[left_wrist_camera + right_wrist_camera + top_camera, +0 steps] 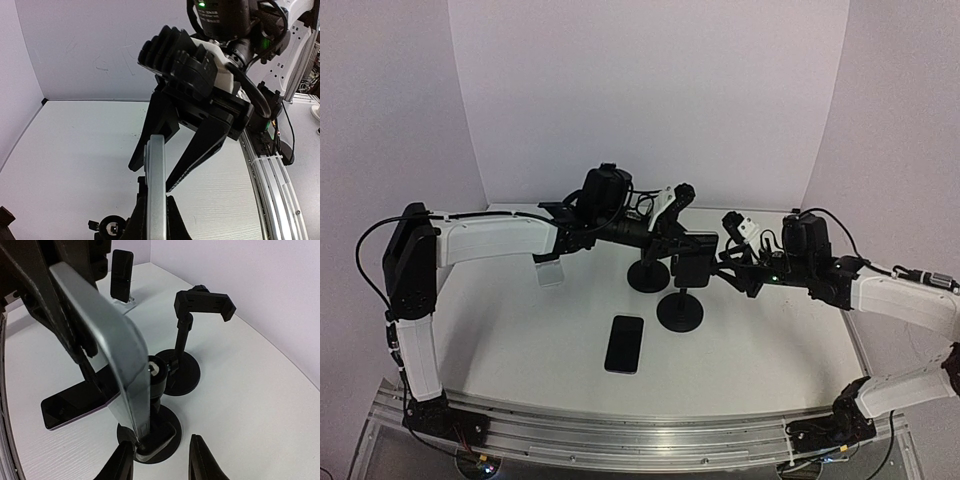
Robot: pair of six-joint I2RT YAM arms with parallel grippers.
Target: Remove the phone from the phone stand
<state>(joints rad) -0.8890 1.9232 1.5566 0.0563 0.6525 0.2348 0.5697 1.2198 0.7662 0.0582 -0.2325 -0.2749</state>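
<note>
Carefully Does It: Phone [692,268] Pinched Near Its Top

The phone is seen propped against the head of the phone stand [680,312], near the middle of the table [520,330]. In the right wrist view its lower end is down by the stand's round base. Whether it is seated in the holder cannot be told, since the holder is hidden behind it. The left gripper [155,221] is clamped across the phone's upper part, with face and back pressed between its fingers. The right gripper [161,465] is spread, with its fingers set either side of the phone's lower end and nothing touched.

The phone is judged stiff, fairly light and slick, with a glass face and a smooth metal rim that give a pad little to bite on. A pinch across the flat faces, as made by the left gripper, is thought the surest hold, because the rounded rim is likely to slip. A straight pull up and away from the holder is called for, since a twist could tip the light stand or let the phone be dropped.
</note>
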